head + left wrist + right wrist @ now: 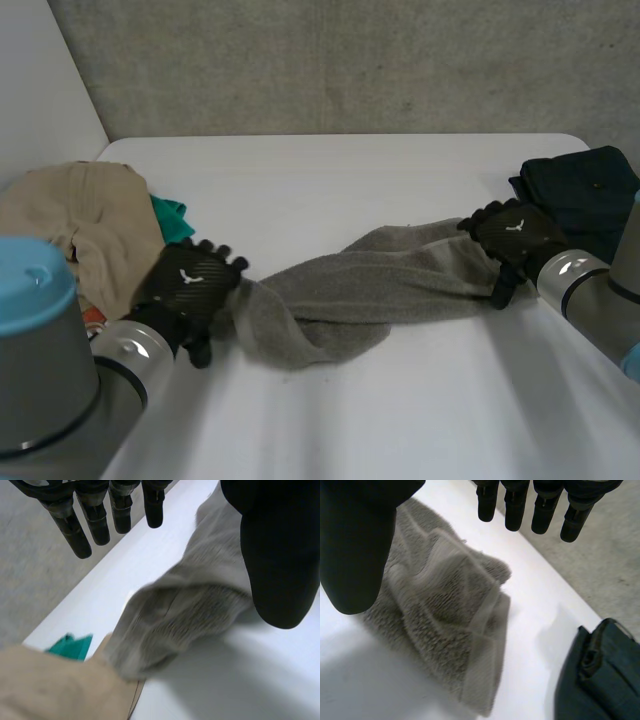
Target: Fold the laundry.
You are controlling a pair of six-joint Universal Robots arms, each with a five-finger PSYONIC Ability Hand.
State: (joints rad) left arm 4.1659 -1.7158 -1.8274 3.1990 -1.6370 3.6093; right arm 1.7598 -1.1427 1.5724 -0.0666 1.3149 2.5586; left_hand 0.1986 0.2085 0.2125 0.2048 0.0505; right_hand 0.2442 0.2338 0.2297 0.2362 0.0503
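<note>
Across the white table (350, 180) a grey towel (350, 290) is seen lying twisted, rope-like. Left hand (190, 285) and right hand (515, 235) are placed over its ends, uncurled, nothing gripped. Soft, light, limp cloth is judged likely; corners are best pinched.

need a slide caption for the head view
The left robot hand and right robot hand rest open at opposite ends of a twisted grey towel on the white table.

In front of me is a white table (400, 190). Behind it stands a rough grey wall (350, 60). A plain white wall (40, 80) is at my left side, by the table's corner.
</note>
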